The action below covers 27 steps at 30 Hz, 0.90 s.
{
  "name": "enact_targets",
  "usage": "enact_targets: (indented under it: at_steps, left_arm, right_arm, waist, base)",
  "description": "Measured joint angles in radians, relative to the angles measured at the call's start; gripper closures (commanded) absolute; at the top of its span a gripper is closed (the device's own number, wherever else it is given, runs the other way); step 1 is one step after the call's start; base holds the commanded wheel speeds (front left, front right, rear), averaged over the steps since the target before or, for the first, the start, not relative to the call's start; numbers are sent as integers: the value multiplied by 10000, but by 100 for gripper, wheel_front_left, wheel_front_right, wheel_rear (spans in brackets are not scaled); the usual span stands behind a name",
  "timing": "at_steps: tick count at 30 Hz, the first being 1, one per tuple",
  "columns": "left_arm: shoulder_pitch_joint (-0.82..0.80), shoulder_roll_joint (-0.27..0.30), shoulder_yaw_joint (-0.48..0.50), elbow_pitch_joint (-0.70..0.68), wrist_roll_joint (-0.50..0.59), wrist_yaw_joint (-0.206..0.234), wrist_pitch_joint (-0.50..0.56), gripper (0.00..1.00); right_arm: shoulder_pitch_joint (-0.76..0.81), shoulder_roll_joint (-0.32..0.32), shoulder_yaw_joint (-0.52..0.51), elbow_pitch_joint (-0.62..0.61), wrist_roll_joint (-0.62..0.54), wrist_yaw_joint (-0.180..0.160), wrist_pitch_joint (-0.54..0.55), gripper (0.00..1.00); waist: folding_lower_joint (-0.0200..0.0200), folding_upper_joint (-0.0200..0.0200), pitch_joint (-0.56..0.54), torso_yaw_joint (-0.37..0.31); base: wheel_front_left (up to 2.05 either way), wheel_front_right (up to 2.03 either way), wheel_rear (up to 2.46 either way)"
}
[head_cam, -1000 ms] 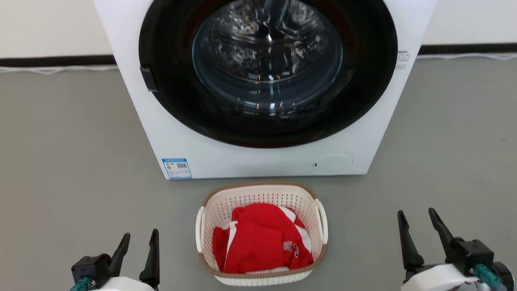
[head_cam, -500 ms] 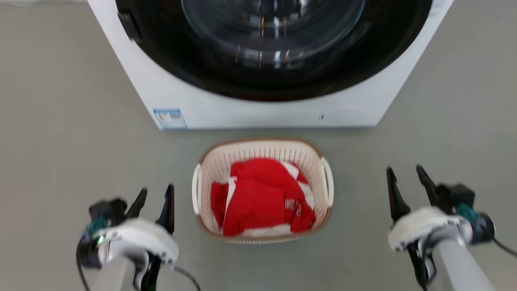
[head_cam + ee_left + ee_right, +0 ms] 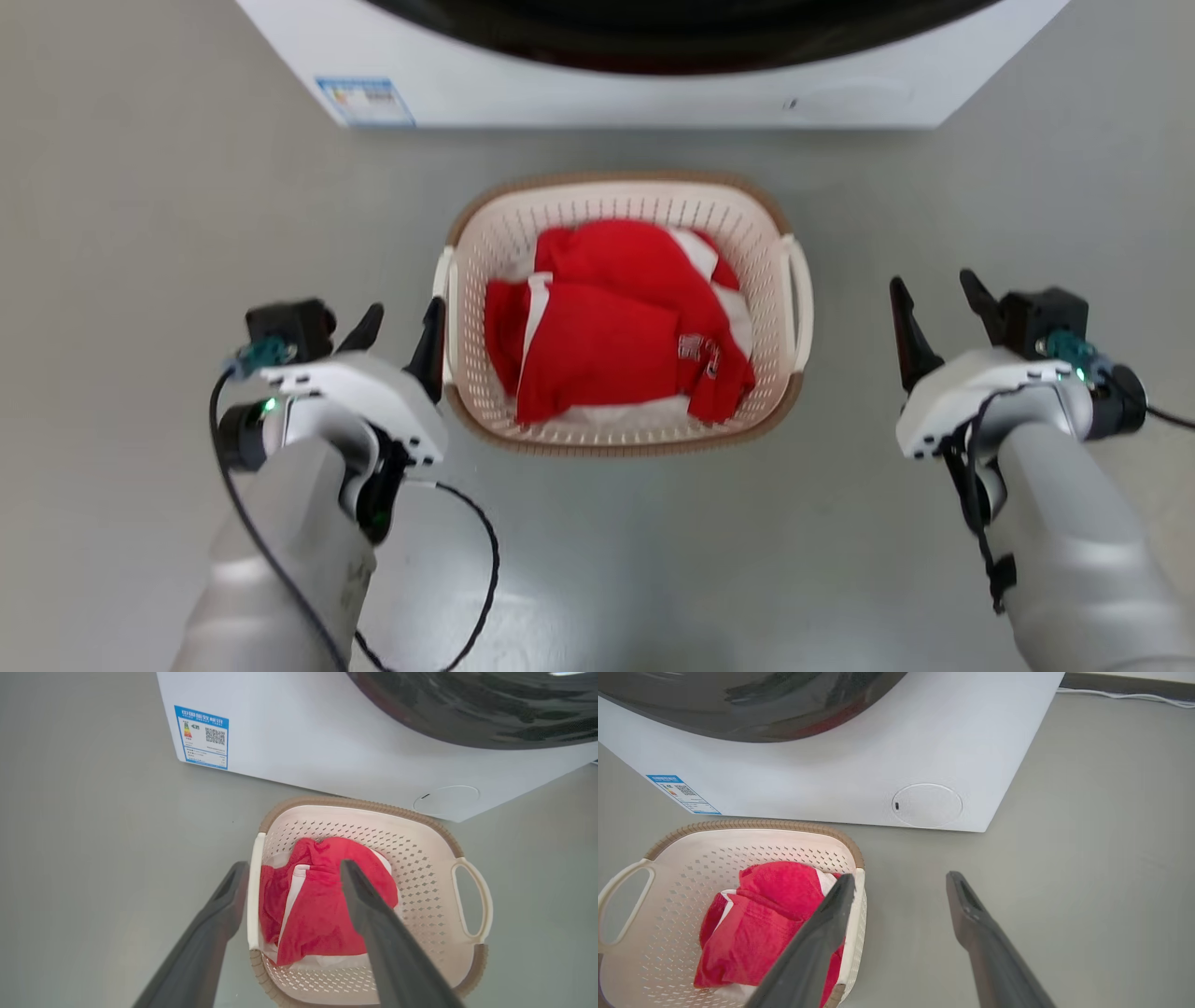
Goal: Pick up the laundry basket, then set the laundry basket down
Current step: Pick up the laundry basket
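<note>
change: arms advanced to flank laundry basket [image 3: 607,201]
left gripper [image 3: 403,313]: open, just beside it
right gripper [image 3: 932,282]: open, apart
task: nothing gripped yet

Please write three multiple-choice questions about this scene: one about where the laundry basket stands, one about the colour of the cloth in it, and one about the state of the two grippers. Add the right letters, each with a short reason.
1. Where is the laundry basket?
A. On the floor in front of the washing machine
B. On top of the washing machine
C. Inside the drum

2. What colour is most of the cloth in the basket?
A. Blue
B. Red
C. Green

3. How are the left gripper and the right gripper?
A. Both open, holding nothing
B. Both shut on the handles
C. Left shut, right open

Answers:
1 A: it rests on the grey floor before the machine's white front.
2 B: the garment is red with white stripes.
3 A: each gripper's fingers stand apart, with nothing clamped.
</note>
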Motion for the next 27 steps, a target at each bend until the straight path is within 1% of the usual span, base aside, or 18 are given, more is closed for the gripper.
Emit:
enact_targets:
  at_steps: [5,11,21,27]
  left_arm:
    - [-869,-44,-378,706,-146,0,105,0]
    - [-1623,-96,-746,1204,-397,0,13,0]
    - [-2447,-88,-1383,1910,-458,0,-88,0]
    - [-2951,-90,-1561,2255,-441,0,-161,0]
  right_arm:
    - [-761,-8,-75,593,-301,0,-2,0]
    - [-1450,8,-111,976,-518,0,-8,0]
    - [-2054,86,-79,1009,-773,0,-10,0]
    - [-2185,119,10,1012,-773,0,-10,0]
  waist:
    - [0,0,767,109]
    - [0,0,1518,190]
    - [0,0,2451,216]
    - [0,0,2907,244]
  base:
    - [0,0,0]
    - [0,0,0]
    - [0,0,0]
    - [0,0,0]
